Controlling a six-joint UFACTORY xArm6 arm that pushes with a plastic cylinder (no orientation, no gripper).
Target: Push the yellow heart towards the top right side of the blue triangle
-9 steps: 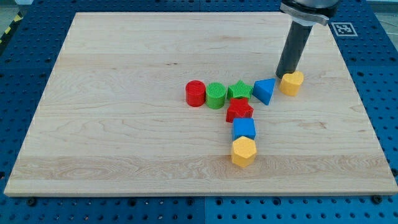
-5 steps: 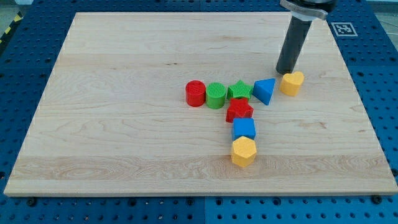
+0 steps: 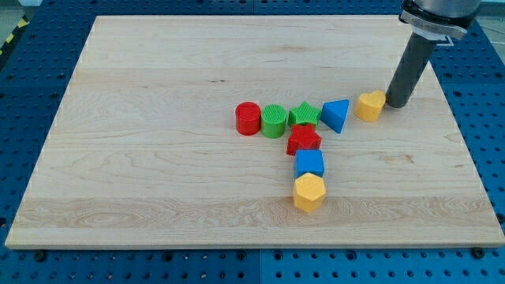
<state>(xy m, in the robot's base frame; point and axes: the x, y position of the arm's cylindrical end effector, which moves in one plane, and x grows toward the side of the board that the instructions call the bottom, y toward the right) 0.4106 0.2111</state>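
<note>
Tip: the arm's tip (image 3: 395, 105) rests on the wooden board (image 3: 158, 158) near its right edge, in the upper half, just to the right of the yellow heart (image 3: 370, 105) and touching it or very nearly so.
Hand state: the arm ends in a plain dark rod, so it holds nothing and only stands beside the heart.
Yellow heart: lies toward the board's right edge, just right of and slightly above the blue triangle (image 3: 336, 115), with a narrow gap between the two.
Blue triangle: right end of a row near the board's middle, touching the green star (image 3: 304, 115).
Row: from the left, red cylinder (image 3: 248, 118), green cylinder (image 3: 274, 121), green star, blue triangle, packed side by side.
Column: below the green star sits a red star (image 3: 304, 140), then a blue cube (image 3: 309, 163), then a yellow hexagon (image 3: 309, 192) nearest the bottom edge, each touching the next.
Containers: the blocks all lie flat on the board itself.
Markings: a black-and-white square marker (image 3: 436, 35) lies off the board's top right corner on the blue perforated surface (image 3: 489, 118); its pattern is too small to read.
</note>
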